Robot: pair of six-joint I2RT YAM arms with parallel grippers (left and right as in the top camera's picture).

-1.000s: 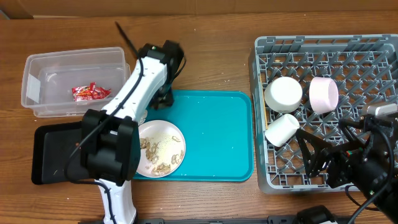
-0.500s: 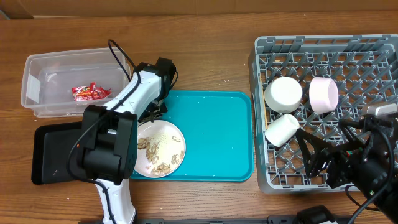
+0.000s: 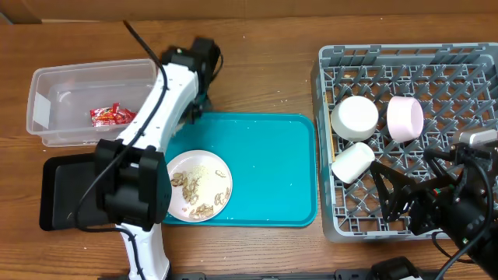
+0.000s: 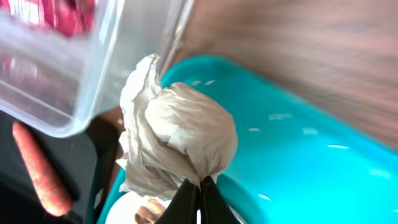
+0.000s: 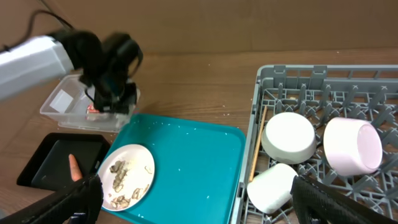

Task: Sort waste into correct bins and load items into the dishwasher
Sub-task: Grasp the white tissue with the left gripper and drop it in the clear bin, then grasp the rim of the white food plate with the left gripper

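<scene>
My left gripper [image 4: 200, 184] is shut on a crumpled white tissue [image 4: 177, 134], held just above the back left corner of the teal tray [image 3: 268, 167], next to the clear tub [image 3: 82, 85]. A red wrapper [image 3: 113, 116] lies in the tub. An orange carrot [image 4: 38, 167] rests in the black tray [image 3: 58, 198]. The whitish plate [image 3: 212, 165] with food scraps [image 3: 187, 188] sits on the teal tray. My right gripper [image 5: 199, 205] hangs open over the front of the grey dish rack [image 3: 325, 140], holding nothing.
In the rack lie a white bowl [image 3: 355, 117], a pale pink bowl [image 3: 405, 118] and a white cup [image 3: 352, 162]. A wooden stick [image 5: 257, 144] rests along the rack's left side. My left arm [image 3: 159, 117] stretches across the gap between tub and teal tray.
The left gripper closed on the tissue at the teal tray's back left corner and lifted it toward the tub. The right arm stayed still.
</scene>
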